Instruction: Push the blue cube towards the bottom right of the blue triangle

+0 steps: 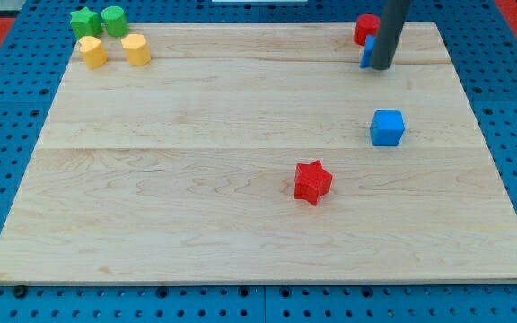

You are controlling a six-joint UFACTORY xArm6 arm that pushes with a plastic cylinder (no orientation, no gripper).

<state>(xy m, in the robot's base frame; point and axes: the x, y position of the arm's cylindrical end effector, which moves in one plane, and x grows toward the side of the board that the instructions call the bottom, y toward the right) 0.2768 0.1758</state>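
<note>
No pincer fitted. My tip (pixel 380 66) rests against the partly hidden blue triangle (pixel 365 54), beside a red block (pixel 364 28). Blue cube (pixel 387 127) sits at the tip's six o'clock, apart, not yet placed.

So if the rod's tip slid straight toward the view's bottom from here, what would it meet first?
Probably the blue cube: my tip sits almost directly above it in the view, beside the partly hidden blue block. It may only clip the cube's left side.
</note>
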